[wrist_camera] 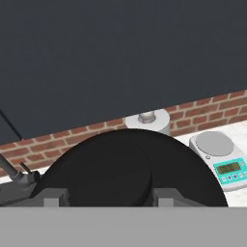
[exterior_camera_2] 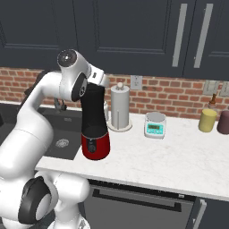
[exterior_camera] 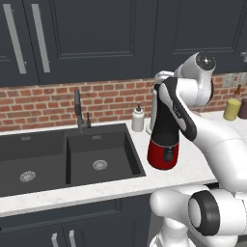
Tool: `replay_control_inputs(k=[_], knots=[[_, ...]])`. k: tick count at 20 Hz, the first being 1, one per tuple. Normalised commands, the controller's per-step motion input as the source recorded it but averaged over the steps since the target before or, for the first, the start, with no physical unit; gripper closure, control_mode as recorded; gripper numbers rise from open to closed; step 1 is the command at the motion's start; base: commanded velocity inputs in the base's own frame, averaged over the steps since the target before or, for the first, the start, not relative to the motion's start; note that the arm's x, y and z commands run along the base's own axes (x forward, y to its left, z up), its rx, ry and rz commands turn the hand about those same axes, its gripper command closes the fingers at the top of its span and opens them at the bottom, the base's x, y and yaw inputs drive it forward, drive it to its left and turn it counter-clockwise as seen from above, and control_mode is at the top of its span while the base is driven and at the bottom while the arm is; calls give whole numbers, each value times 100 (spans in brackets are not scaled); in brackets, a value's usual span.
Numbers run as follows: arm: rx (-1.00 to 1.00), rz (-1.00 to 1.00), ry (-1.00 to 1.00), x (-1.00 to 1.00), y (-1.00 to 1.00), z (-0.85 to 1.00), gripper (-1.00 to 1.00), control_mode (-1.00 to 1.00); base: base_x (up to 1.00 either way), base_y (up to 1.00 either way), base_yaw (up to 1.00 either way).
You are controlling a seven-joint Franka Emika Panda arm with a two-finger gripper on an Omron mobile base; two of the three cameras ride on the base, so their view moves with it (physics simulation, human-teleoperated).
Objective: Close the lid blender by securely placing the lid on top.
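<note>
While I look along the tool [wrist_camera: 107,197], its two fingertips [wrist_camera: 54,197] stand on either side of the knob in the middle of the lid [wrist_camera: 130,169], a flat black disc that covers the low half of the hand view. From the right base view the hand sits over the top of the blender [exterior_camera_2: 95,129], but the arm hides the jar's mouth, so I cannot tell if the lid touches it. The blender stands on the white counter [exterior_camera_2: 179,161], near its front edge, just beside the sink [exterior_camera: 72,154]. To its right the counter is free up to the front edge. Behind it stands a paper towel roll [exterior_camera_2: 120,107], and near that a small scale [exterior_camera_2: 155,124]; its display shows marks too small to read. A soap bottle [exterior_camera: 138,118] stands at the brick wall. Dark cabinets hang close above the hand.
</note>
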Motion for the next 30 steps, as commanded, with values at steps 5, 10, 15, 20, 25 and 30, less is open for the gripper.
replay_control_inputs(k=[5, 10, 15, 20, 25, 30], knots=[[0, -2, 0, 0, 0, 0, 100, -100, 0, 0, 0], [0, -1, 0, -3, 0, 0, 100, -100, 0, 0, 0], [0, -1, 0, -14, 0, 0, 100, -100, 0, 0, 0], [0, -1, 0, -22, -3, 0, 100, -100, 0, 0, 0], [0, 0, 0, -19, -1, 0, 100, -100, 0, 0, 0], [0, 0, 0, -6, 0, 0, 100, -100, 0, 0, 0]])
